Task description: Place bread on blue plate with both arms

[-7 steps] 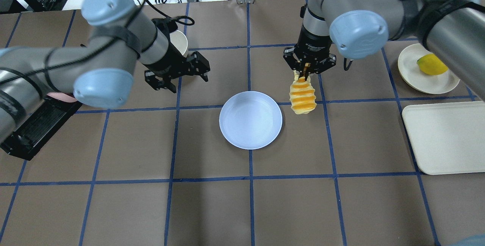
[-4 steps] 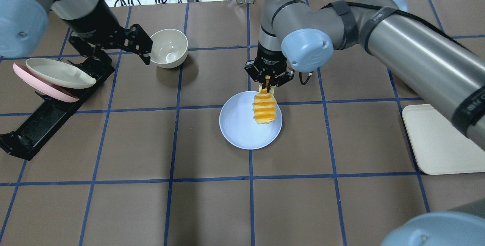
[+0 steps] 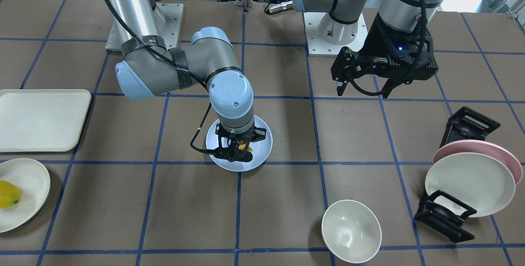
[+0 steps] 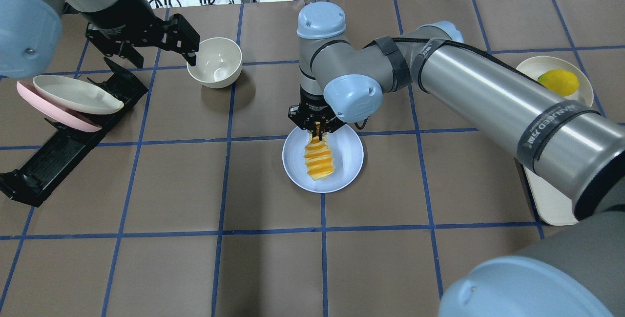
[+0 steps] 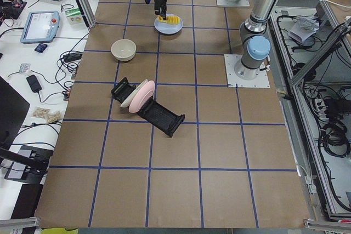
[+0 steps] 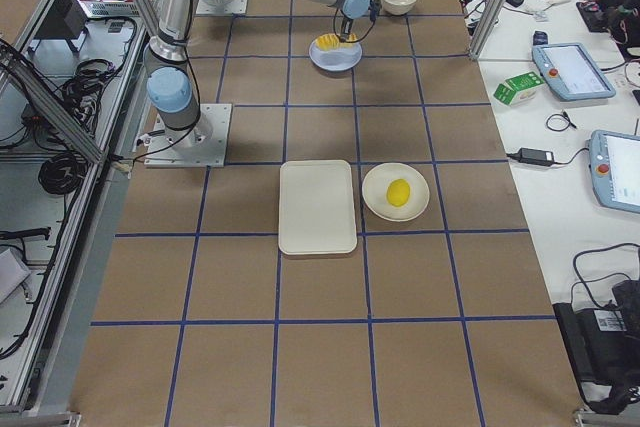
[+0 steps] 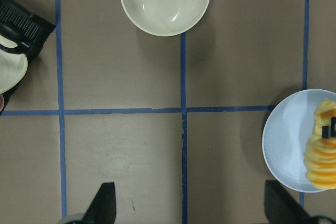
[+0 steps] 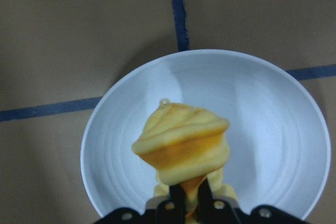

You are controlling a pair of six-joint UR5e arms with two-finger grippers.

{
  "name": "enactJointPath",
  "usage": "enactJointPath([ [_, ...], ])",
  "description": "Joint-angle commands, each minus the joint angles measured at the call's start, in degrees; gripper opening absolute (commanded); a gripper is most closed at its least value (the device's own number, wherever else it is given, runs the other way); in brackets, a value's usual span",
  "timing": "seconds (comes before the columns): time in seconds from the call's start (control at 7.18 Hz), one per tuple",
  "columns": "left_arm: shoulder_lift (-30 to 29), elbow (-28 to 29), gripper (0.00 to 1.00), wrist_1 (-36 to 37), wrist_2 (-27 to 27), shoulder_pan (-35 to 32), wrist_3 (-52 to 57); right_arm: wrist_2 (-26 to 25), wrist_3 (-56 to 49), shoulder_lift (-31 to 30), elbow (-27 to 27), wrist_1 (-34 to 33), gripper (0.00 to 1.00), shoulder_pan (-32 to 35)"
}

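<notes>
The blue plate (image 4: 349, 158) lies at the table's middle. My right gripper (image 4: 318, 130) is shut on one end of the ridged yellow-orange bread (image 4: 319, 161), which hangs over the plate's middle. I cannot tell whether its free end touches the plate. The right wrist view shows the bread (image 8: 182, 142) in the shut jaws over the plate (image 8: 273, 129). My left gripper (image 4: 161, 55) is open and empty at the back left, beside a cream bowl (image 4: 215, 62). Its wrist view shows the plate (image 7: 283, 140) and bread (image 7: 321, 153) at the right edge.
A black rack (image 4: 63, 136) with a pink plate (image 4: 24, 93) and a cream plate (image 4: 73, 93) stands at the left. A cream tray (image 3: 39, 118) and a cream plate (image 3: 35, 184) with a yellow lemon-like fruit (image 3: 8, 194) lie on the right arm's side.
My right gripper has carried the bread leftward from beside the blue plate to over its middle. My left arm has pulled back to the far left by the bowl.
</notes>
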Motion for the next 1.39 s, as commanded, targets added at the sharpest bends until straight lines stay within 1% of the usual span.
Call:
enactJointPath([
  [0.0,0.2,-1.2,1.00,1.4,0.8,-1.9,2.5,0.0,-0.2,0.8,2.1,-3.2,0.81,0.4],
  [0.14,0.6,-0.9,1.00,-1.5,0.9,-1.1,4.3,0.0,-0.3,0.6,2.3,-3.9,0.94,0.3],
  [0.28,0.9,0.2,1.00,-5.9,1.1,0.4,4.3,0.1,-0.4,0.5,2.3,-4.0,1.00,0.3],
  [0.42,1.1,0.4,1.00,-6.3,0.5,1.8,4.4,0.5,-0.3,0.5,2.2,-3.9,1.00,0.2],
  [0.7,1.0,0.2,1.00,-6.0,0.8,1.9,4.2,-0.2,-0.1,-0.7,1.5,-3.7,1.00,0.1],
  [0.84,1.3,-0.7,1.00,-5.9,0.5,1.9,4.2,-1.6,-0.9,-4.8,1.5,-3.0,1.00,-1.5],
  [0.97,1.5,-0.6,1.00,-5.8,0.4,1.9,4.2,-2.2,-5.7,-9.5,2.0,-2.8,1.00,-4.1],
  [1.25,0.8,-0.2,1.00,-5.3,0.3,1.9,3.8,-2.2,-11.8,-16.6,1.5,4.9,1.00,-12.0],
])
